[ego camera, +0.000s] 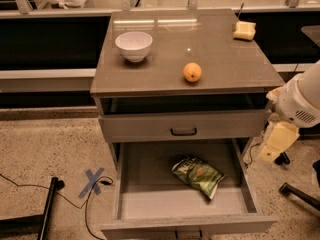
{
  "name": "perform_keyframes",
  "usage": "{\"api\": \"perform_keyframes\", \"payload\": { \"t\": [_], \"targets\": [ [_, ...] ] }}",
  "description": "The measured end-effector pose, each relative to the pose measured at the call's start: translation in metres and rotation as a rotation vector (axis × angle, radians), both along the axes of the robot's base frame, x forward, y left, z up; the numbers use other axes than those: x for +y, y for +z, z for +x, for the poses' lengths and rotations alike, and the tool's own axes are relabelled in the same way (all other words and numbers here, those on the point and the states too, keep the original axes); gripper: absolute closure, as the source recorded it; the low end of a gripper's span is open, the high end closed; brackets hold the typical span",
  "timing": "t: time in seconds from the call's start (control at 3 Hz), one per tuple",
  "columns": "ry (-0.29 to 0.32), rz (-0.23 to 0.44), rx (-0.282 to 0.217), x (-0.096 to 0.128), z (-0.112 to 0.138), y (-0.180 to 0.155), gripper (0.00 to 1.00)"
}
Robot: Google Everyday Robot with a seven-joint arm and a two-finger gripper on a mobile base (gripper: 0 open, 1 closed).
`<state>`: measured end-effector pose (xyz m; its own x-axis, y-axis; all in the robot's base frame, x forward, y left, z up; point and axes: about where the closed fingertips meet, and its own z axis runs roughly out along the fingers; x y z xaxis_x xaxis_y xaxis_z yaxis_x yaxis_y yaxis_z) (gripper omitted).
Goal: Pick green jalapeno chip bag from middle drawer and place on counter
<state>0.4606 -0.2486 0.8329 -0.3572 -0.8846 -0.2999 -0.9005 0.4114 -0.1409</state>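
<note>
Gripper (276, 143) hanging at right edge, beside cabinet, well apart from bag; opening not discernible. Green jalapeno chip bag (197, 175) lying in open middle drawer (182, 204), right of centre. Counter (220, 59) carrying white bowl (134, 45) and orange fruit (192, 72). Speckled floor (45, 144) surrounding.

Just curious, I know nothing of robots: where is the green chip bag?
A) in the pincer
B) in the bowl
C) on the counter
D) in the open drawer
D: the bag lies flat inside the drawer; the pincer hangs to its right, apart from it.
</note>
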Motion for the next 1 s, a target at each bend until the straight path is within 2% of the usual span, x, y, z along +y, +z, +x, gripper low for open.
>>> {"api": "perform_keyframes", "payload": {
  "t": [0.33, 0.67, 1.0],
  "targets": [
    [-0.004, 0.009, -0.024, 0.001, 0.009, 0.000, 0.00],
    [-0.001, 0.064, 0.027, 0.005, 0.025, -0.030, 0.00],
    [-0.067, 0.163, 0.117, 0.011, 0.028, -0.111, 0.00]
  ]
}}
